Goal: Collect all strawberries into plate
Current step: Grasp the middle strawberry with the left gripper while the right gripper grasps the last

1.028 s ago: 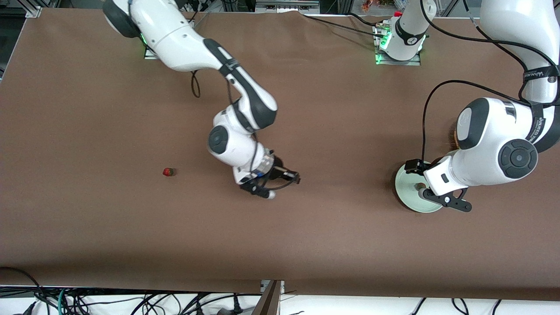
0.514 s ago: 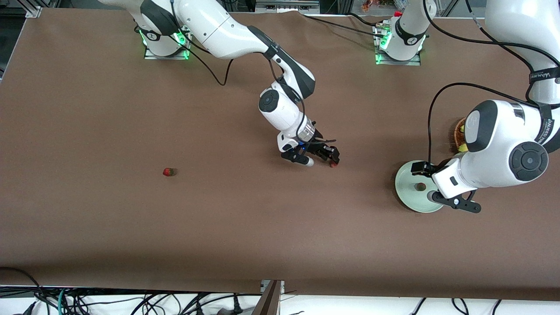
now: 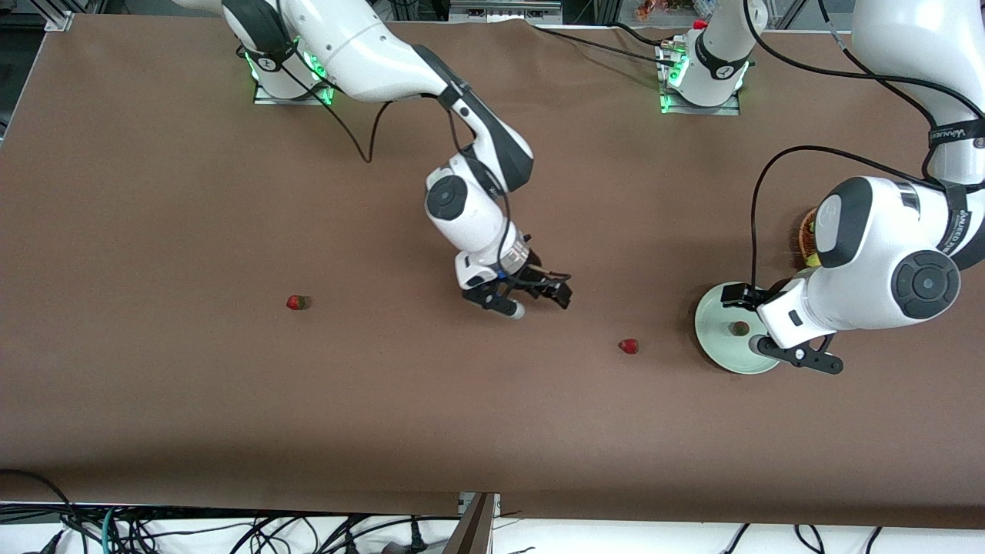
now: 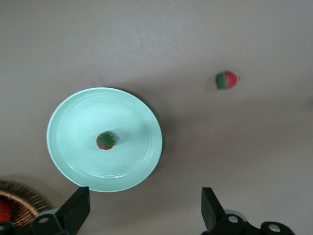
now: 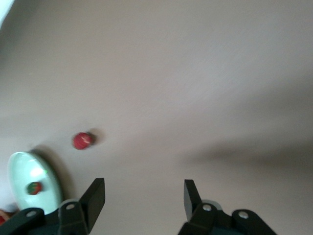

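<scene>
right gripper (image 3: 531,298) fingers are standing wide apart, holding nothing, hovering over bare table (image 3: 154,192) at frame centre. left gripper (image 3: 769,327) fingers are also spread wide and empty – hanging over the plate (image 3: 712,346) at centre right. one strawberry (image 3: 739,328) is sitting in the middle of the plate. a second strawberry (image 3: 629,346) is lying on the table near the plate's rim, not touching it. a third strawberry (image 3: 296,303) is lying well apart at centre left – toward the right arm's end. a wicker basket (image 3: 804,237) is showing partly, above the plate in the frame.
</scene>
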You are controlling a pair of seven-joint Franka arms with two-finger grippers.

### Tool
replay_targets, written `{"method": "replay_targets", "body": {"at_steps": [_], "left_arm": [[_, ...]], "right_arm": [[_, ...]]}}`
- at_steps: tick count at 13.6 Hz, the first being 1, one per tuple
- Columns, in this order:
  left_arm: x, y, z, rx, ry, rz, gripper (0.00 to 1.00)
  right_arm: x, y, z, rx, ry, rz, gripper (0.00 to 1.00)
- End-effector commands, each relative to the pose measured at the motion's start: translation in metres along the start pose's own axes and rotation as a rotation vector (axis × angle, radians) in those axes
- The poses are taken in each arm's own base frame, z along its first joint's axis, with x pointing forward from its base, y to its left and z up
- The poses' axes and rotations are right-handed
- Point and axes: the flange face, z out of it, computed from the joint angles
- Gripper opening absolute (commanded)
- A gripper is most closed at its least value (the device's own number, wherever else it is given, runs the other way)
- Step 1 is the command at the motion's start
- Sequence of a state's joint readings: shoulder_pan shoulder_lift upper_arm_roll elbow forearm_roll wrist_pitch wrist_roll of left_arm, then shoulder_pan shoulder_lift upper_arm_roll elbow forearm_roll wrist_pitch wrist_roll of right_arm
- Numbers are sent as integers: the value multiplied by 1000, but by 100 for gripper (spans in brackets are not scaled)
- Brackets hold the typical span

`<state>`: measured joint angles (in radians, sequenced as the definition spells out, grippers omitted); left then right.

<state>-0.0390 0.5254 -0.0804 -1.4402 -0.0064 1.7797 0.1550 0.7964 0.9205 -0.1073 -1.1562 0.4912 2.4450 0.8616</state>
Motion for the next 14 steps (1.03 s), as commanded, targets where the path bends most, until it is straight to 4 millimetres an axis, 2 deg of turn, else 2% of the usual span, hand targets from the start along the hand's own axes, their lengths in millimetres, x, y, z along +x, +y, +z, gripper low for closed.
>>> {"method": "replay_targets", "body": {"at_steps": [1, 3, 5, 6, 8, 10, 11, 12, 13, 14], "left_arm": [[16, 31, 17, -7, 31, 18, 100], [31, 55, 31, -15, 84, 47, 100], [48, 65, 54, -60, 147, 36, 100], [55, 72, 63, -75, 178, 34, 100], [68, 99, 89, -87, 229, 54, 100], [74, 101, 117, -78, 268, 52, 100], [74, 109, 128, -72, 277, 76, 98], [74, 111, 146, -67, 284, 77, 84], [76, 118, 156, -61, 307, 86, 76], [78, 126, 166, -55, 330, 98, 72]], "right_arm": [[38, 21, -56, -142, -55, -126, 74], [69, 49, -77, -219, -83, -201, 74], [102, 87, -91, -296, -94, -273, 74], [121, 116, -97, -340, -118, -339, 74], [156, 177, -111, -400, -141, -434, 74], [183, 237, -126, -447, -171, -522, 74], [197, 263, -133, -468, -173, -567, 74], [206, 287, -136, -482, -170, -612, 74], [211, 310, -135, -499, -164, -631, 74], [212, 328, -131, -503, -171, -612, 74]]}}
